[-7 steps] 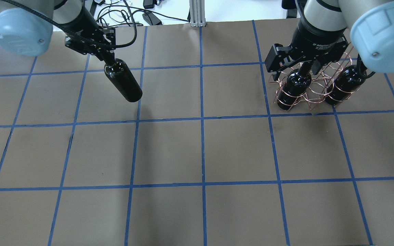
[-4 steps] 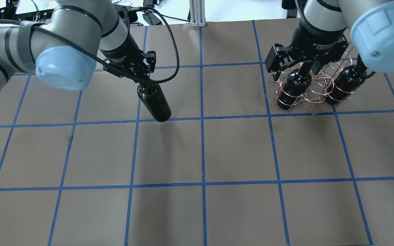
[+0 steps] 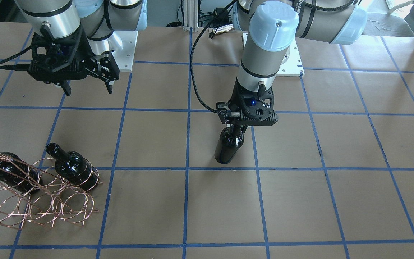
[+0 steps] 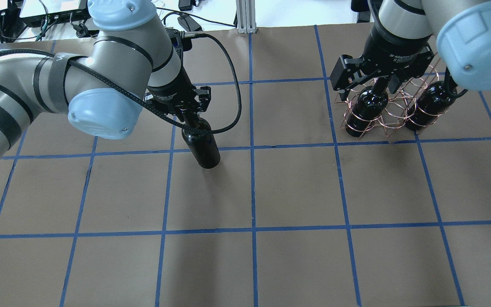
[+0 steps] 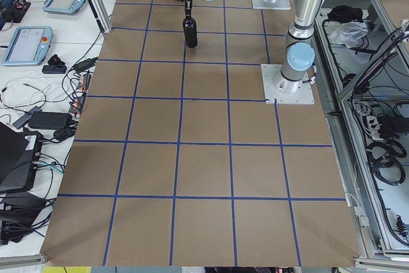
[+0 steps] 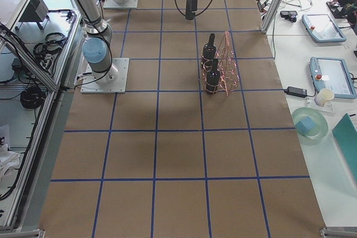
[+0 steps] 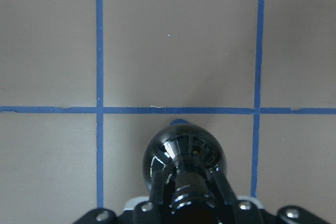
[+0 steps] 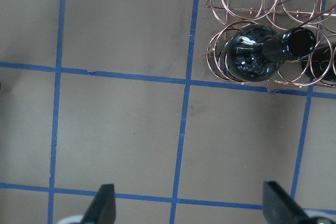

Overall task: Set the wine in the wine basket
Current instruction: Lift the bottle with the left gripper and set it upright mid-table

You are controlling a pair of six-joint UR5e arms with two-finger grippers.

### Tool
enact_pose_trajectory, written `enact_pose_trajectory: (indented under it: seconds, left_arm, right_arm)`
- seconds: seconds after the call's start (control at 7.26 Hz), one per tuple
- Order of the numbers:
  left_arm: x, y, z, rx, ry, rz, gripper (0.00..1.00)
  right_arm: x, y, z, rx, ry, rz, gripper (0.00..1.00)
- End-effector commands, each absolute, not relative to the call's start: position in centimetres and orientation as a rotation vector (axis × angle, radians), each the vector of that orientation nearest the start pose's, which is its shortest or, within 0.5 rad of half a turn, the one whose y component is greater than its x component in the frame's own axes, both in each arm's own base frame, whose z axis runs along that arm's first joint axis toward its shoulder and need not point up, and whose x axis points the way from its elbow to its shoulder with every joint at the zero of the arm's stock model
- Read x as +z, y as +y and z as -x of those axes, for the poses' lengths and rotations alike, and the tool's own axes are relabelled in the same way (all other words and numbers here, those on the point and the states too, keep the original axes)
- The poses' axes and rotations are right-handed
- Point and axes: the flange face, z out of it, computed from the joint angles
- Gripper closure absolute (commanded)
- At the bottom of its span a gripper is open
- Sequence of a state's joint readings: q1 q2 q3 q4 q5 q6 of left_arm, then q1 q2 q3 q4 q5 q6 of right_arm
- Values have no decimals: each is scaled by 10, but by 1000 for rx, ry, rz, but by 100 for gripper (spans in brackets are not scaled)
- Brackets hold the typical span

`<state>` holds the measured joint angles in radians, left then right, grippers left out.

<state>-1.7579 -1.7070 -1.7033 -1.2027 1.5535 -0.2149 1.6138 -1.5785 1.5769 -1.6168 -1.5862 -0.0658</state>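
Closest to us in the front-facing view, the wine basket [image 3: 38,207] stands with two other bottles [image 3: 72,166] upright in its end columns, and the middle column of rings [image 4: 392,115] between them looks free. Further back, well apart from the basket and off to its left on the robot's own reckoning, the wine bottle [image 3: 228,149] hangs neck-up, long axis vertical, with the left gripper [image 3: 233,130] clamped on its neck. We judge the carry now runs straight down, to set the bottle upright on the table and let it go. The right gripper [image 3: 87,89] is the arm nearer the basket, hovering above it with jaws spread wide and nothing between them. Its wrist camera confirms that: both fingertips [image 8: 105,203] frame bare paper. The overhead half-hides the basket behind this gripper, while the front view shows it unobstructed. Whether the bottle's base clears the table, we can't tell.
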Motion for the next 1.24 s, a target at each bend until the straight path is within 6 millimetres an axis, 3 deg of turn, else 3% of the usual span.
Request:
enact_pose_trajectory:
  seconds: [0.0,0.41,0.55,0.69,0.83,1.1]
  left_arm:
    - [384,-514,233,-141,3161,55,100]
    - [378,-517,235,-125,3166,58,100]
    - [378,-517,235,-132,3168,60,90]
    - [381,-516,235,-137,3167,50,33]
    - [385,-515,235,-140,3171,118,0]
    - [406,-512,235,-196,3174,186,0]
  right_arm:
    - [494,-487,-153,-77,3153,171,0]
    - [494,-487,-152,-80,3156,186,0]
    - [494,-487,-152,-80,3156,183,0]
    - [494,-487,-152,-80,3156,183,0]
    - [494,-487,-152,-80,3157,186,0]
    - [498,-484,-152,-92,3159,186,0]
